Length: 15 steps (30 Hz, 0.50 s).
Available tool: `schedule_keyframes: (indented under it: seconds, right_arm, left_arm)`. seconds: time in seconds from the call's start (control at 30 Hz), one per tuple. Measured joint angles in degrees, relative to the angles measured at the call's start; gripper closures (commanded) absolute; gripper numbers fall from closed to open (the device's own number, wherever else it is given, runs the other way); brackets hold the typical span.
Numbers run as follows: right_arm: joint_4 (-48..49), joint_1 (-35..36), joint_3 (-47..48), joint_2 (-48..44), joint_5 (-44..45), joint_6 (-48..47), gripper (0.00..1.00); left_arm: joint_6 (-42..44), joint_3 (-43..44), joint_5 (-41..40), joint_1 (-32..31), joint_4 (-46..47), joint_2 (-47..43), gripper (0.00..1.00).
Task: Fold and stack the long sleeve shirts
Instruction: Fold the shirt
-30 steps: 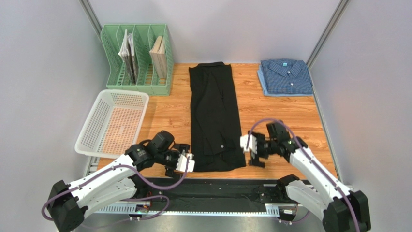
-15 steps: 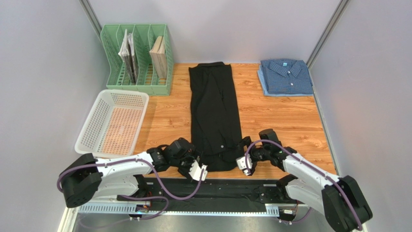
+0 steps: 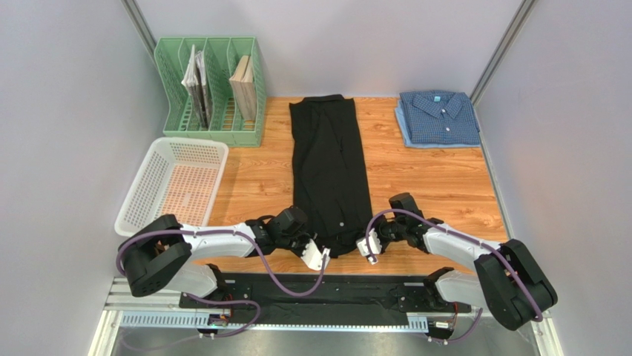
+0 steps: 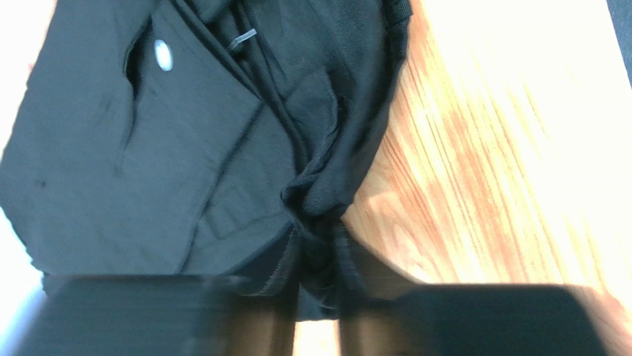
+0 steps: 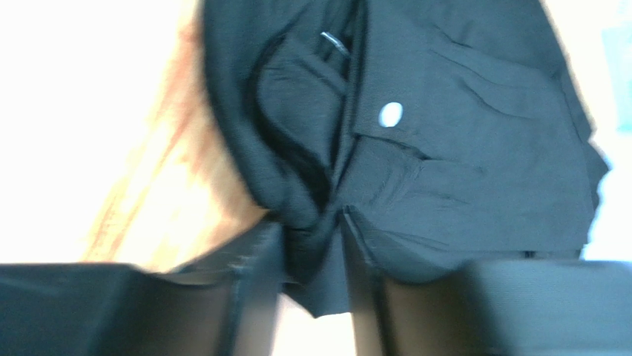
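A black shirt (image 3: 330, 170) lies lengthwise down the middle of the wooden table, folded into a narrow strip with its collar at the far end. My left gripper (image 3: 317, 256) pinches the near left corner of its hem, and black cloth (image 4: 320, 222) is bunched between the fingers. At the near right corner my right gripper (image 3: 368, 246) is shut on the hem too, with a fold of black fabric (image 5: 311, 222) caught in its jaws. The blue checked shirt (image 3: 438, 117) lies folded at the far right corner.
A white perforated basket (image 3: 172, 187) stands on the left of the table. Behind it a green file rack (image 3: 211, 93) holds books. Grey walls enclose the left, right and back sides. A black rail runs along the near edge.
Both arms moved inward and down onto the black shirt's near hem. Their jaws went from wide open to shut on the two hem corners, and the hem has bunched up slightly.
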Motion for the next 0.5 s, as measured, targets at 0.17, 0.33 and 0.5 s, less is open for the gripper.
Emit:
schedule_keyframes:
  seconds: [0.17, 0.33, 0.5]
  right_arm:
    - [-5.20, 0.70, 0.35, -2.32, 1.57, 1.70, 1.00]
    - [-14.19, 4.55, 0.33, -14.12, 2.71, 7.10, 1.00]
    - [-23.39, 11.41, 0.33, -28.79, 3.80, 16.06, 1.00]
  left_arm:
    - [-0.87, 0.83, 0.50, 0.00, -4.42, -0.74, 1.00]
    - [-4.09, 2.58, 4.00, -0.31, -13.38, -8.04, 1.00]
    - [-8.57, 2.60, 9.03, -2.12, -22.10, -20.15, 1.00]
